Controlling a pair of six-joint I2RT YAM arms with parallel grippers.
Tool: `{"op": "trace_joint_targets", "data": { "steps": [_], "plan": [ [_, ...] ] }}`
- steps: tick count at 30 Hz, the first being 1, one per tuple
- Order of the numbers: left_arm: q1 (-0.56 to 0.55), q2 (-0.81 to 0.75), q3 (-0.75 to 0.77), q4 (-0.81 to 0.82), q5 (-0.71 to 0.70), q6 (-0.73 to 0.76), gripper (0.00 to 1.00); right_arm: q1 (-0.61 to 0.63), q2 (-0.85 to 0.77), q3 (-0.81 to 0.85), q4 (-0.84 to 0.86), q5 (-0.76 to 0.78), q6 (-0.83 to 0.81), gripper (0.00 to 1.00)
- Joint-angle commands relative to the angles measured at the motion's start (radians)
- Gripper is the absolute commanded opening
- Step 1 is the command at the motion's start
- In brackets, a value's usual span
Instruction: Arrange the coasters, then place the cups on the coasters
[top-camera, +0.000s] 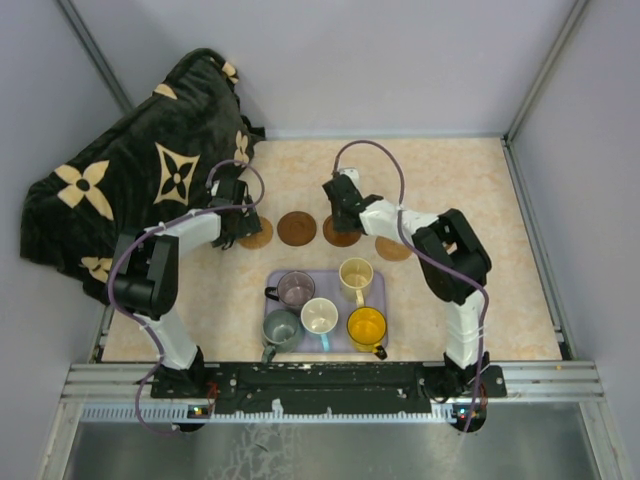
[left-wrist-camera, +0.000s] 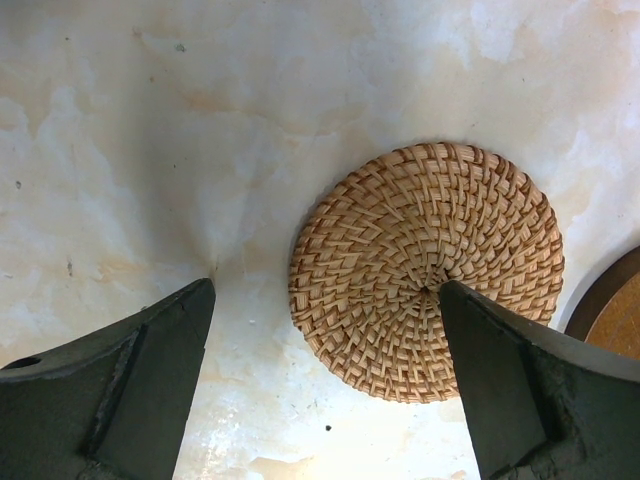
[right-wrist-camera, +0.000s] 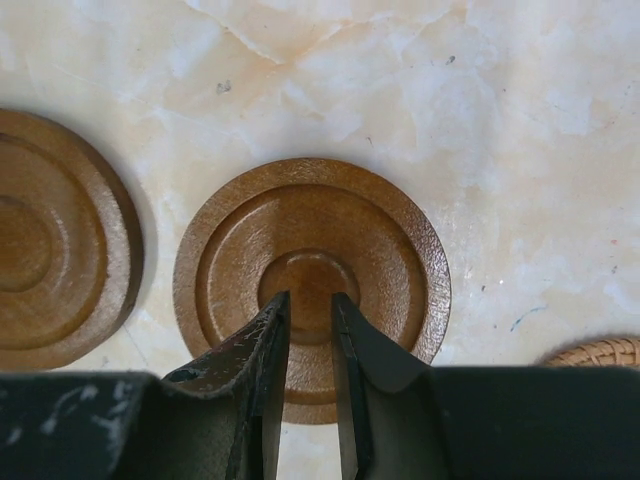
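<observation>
The left gripper (left-wrist-camera: 325, 288) hangs with its jaws spread wide and empty over a woven coaster (left-wrist-camera: 425, 270), which lies flat on the worktop (top-camera: 450, 180) between the fingers, its rim passing under the right one. The right gripper (right-wrist-camera: 310, 297) is pinched almost closed, holding nothing, its tips over the centre boss of a brown coaster (right-wrist-camera: 312, 225). Whether they touch it cannot be told. These coasters lie in a row across the middle of the worktop. The cups (top-camera: 319, 316) stand on the tray (top-camera: 378, 300) by the near edge, well apart from both grippers.
</observation>
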Motion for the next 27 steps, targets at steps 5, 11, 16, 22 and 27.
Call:
{"op": "trace_joint_targets", "data": {
  "steps": [5,11,16,22,27],
  "plan": [
    [-0.002,-0.064,0.036,-0.061,0.007,0.002,1.00,0.010,-0.199,-0.010,0.009,0.067,-0.045,0.25],
    [0.004,-0.102,0.072,-0.044,-0.012,0.020,1.00,-0.017,-0.310,-0.117,0.003,0.114,-0.029,0.26],
    [0.006,-0.118,0.096,-0.071,-0.008,0.022,1.00,-0.043,-0.405,-0.224,-0.050,0.176,0.010,0.26],
    [0.006,-0.215,0.012,-0.069,-0.005,0.022,1.00,-0.073,-0.470,-0.360,-0.070,0.186,0.063,0.25],
    [-0.004,-0.334,-0.063,-0.058,0.024,0.021,1.00,-0.081,-0.493,-0.433,-0.062,0.189,0.098,0.25]
  ]
}}
